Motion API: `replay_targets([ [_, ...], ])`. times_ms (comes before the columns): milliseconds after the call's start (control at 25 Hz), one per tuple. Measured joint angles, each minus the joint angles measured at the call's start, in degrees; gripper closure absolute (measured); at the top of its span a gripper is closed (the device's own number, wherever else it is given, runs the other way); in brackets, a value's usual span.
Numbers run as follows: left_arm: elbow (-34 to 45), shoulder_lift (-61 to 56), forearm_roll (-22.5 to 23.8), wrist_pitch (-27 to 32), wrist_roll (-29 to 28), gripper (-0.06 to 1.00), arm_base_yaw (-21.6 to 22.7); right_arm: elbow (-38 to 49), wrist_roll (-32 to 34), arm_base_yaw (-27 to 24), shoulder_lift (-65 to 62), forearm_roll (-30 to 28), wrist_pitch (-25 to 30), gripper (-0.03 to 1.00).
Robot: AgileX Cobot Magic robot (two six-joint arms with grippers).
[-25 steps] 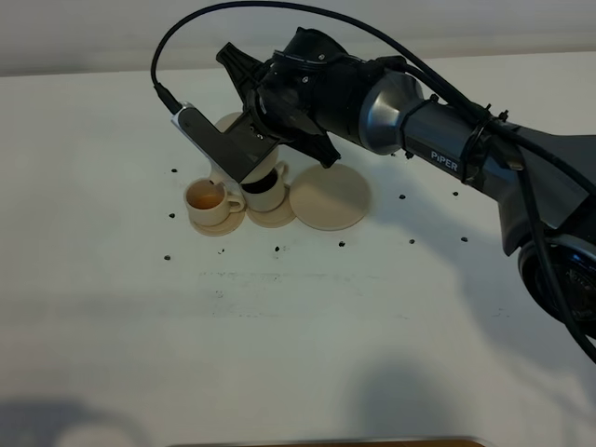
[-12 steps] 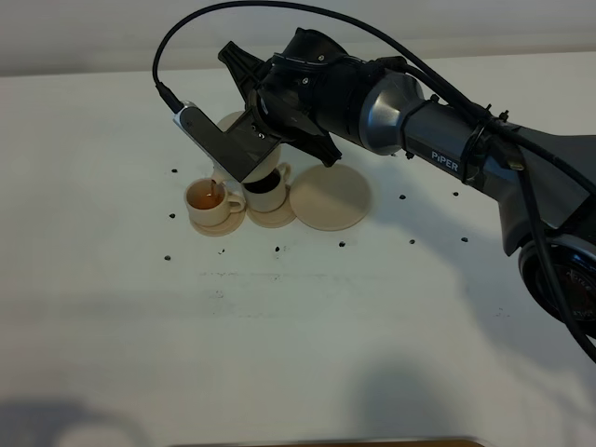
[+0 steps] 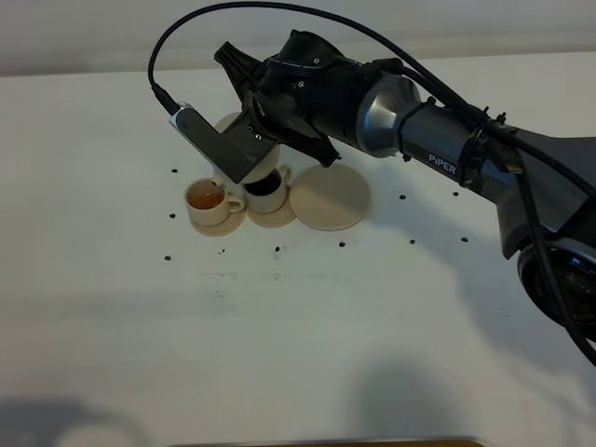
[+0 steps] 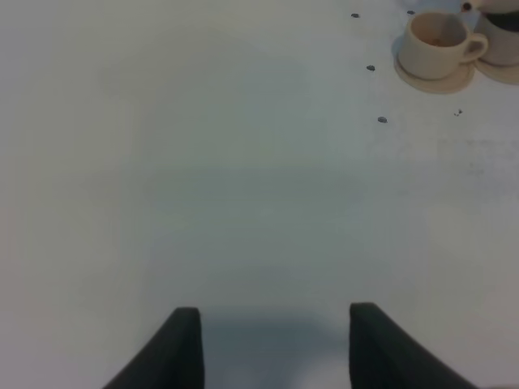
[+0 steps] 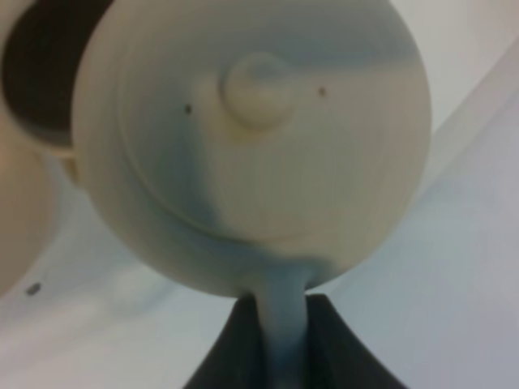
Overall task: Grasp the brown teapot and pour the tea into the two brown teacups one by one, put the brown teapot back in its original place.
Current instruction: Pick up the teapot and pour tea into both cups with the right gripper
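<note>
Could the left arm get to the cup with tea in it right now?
Probably yes: only bare table lies between the left gripper and the cup, though the teapot hangs close by.

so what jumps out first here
The big black right arm stretches across the white table from the right, its fingers clamped on the handle of a pale teapot held above two small cups. The left cup holds amber tea, the right cup looks dark inside, and the wide saucer beside them lies bare.

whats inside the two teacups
In the high view, the left teacup holds amber tea. The right teacup looks dark inside; the arm covers part of it, so its contents are unclear.
</note>
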Motion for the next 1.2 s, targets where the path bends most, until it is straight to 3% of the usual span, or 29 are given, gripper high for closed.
replay_targets([
  [1200,0.0,0.0,0.0,0.0,0.0,0.47,0.0,0.1,2.5,1.3,-0.7,-3.3,0.6,0.88],
])
